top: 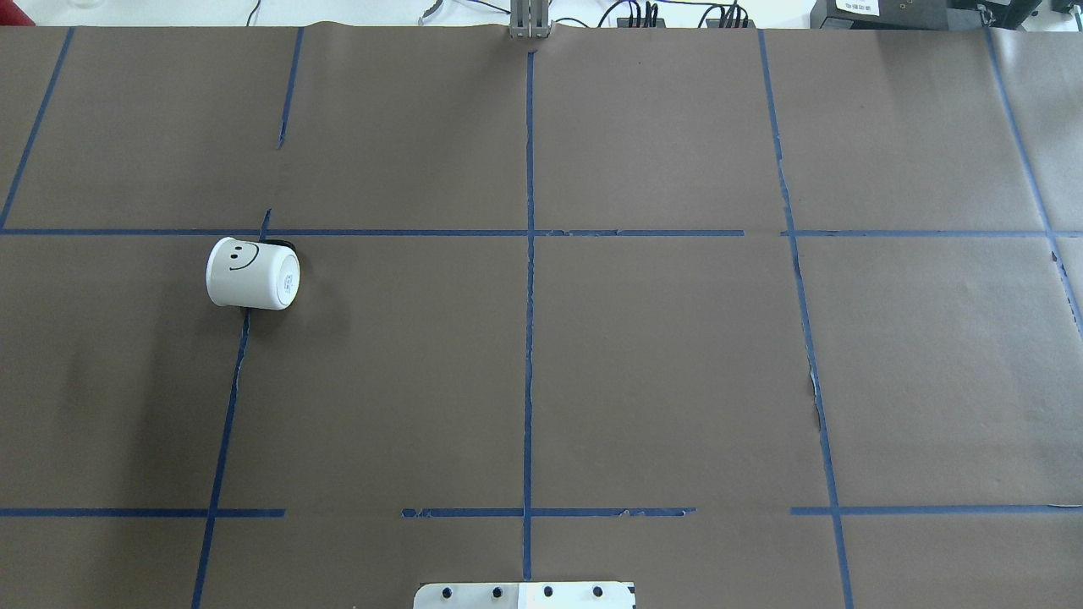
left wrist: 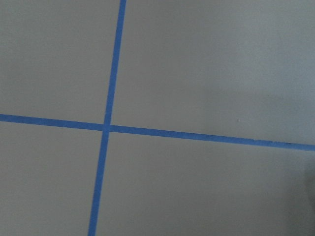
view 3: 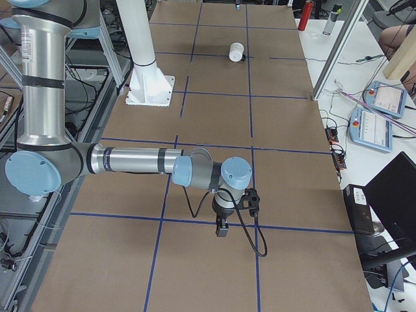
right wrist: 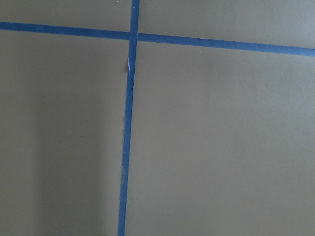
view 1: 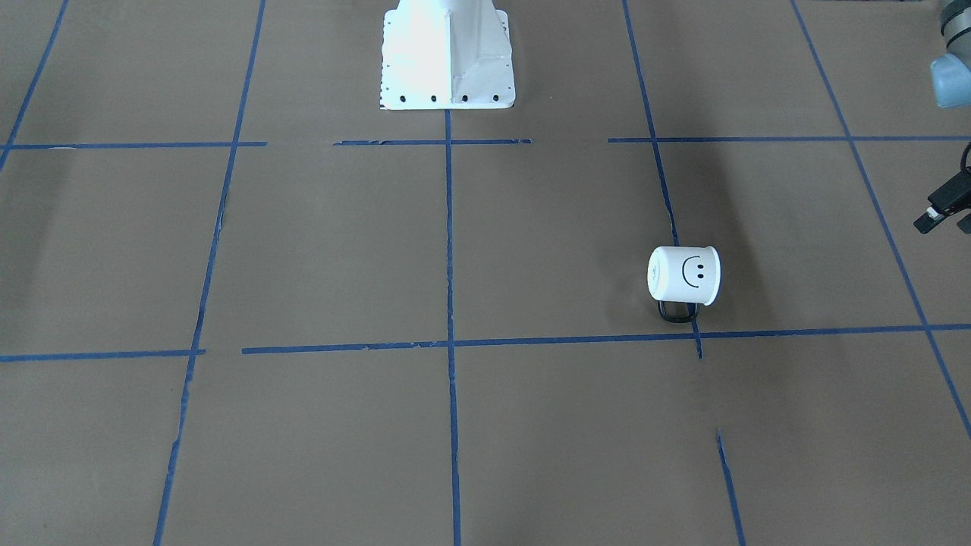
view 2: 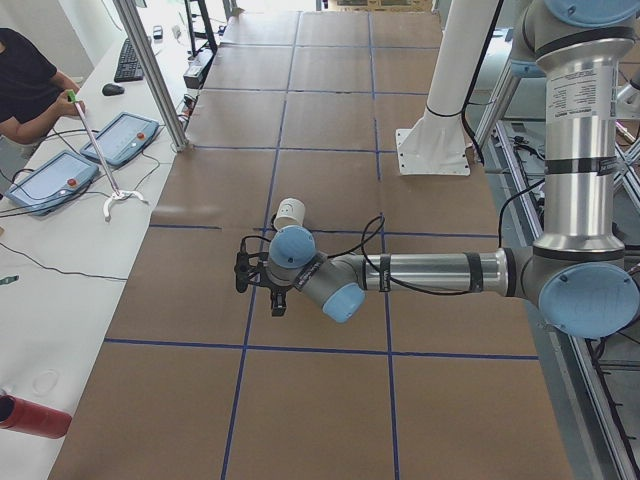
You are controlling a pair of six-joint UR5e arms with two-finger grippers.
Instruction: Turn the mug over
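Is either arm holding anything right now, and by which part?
Nothing is held: the mug lies on its side, alone, with the left tool and right tool both away from it.

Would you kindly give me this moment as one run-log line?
mug: on its side | left gripper: apart from mug | right gripper: far from mug | flip: pending
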